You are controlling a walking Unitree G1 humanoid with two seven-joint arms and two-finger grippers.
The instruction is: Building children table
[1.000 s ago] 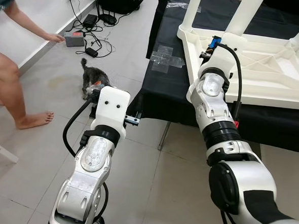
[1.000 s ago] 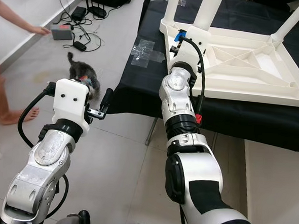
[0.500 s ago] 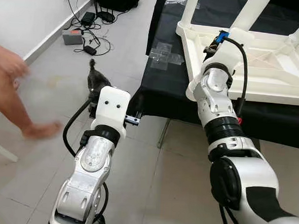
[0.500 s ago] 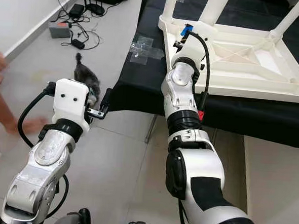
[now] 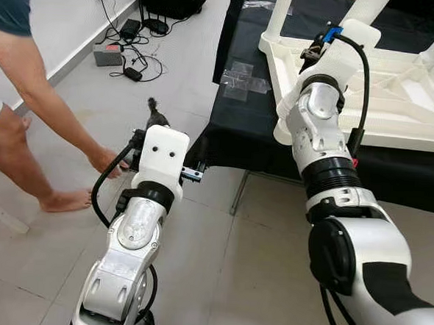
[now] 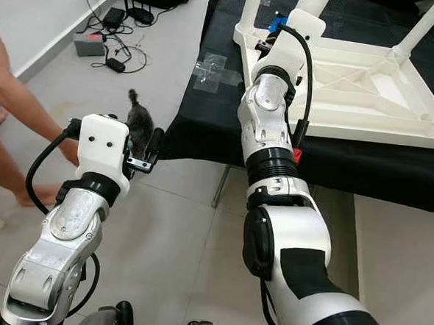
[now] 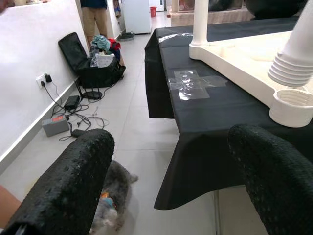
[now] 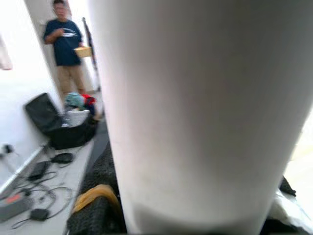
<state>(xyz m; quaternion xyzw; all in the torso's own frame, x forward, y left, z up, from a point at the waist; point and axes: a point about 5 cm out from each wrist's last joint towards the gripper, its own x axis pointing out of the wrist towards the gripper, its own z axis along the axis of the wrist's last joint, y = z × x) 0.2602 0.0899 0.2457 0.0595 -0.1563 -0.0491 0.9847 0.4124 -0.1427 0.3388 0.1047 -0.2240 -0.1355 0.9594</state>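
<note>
My right gripper is up at the near left corner of the upturned white table, which lies top-down on the black-draped bench. In my right wrist view the white leg stands upright just in front of my fingers, very close; whether they are clamped on it or only beside it, I cannot tell. The leg's long axis runs vertical, above the corner socket, so any turning or pushing has to go along that axis. The right arm is far nearer to it than the left.

My left gripper hangs off the bench edge over the floor, fingers spread wide, holding nothing. In its view a loose threaded leg end sits above a round socket at the table's corner, apart from my fingers.

Around: a small grey dog on the tiles right by my left gripper, and a person's hand reaching down toward it. Both crowd the left arm's path. Cables and a power strip lie by the wall.
</note>
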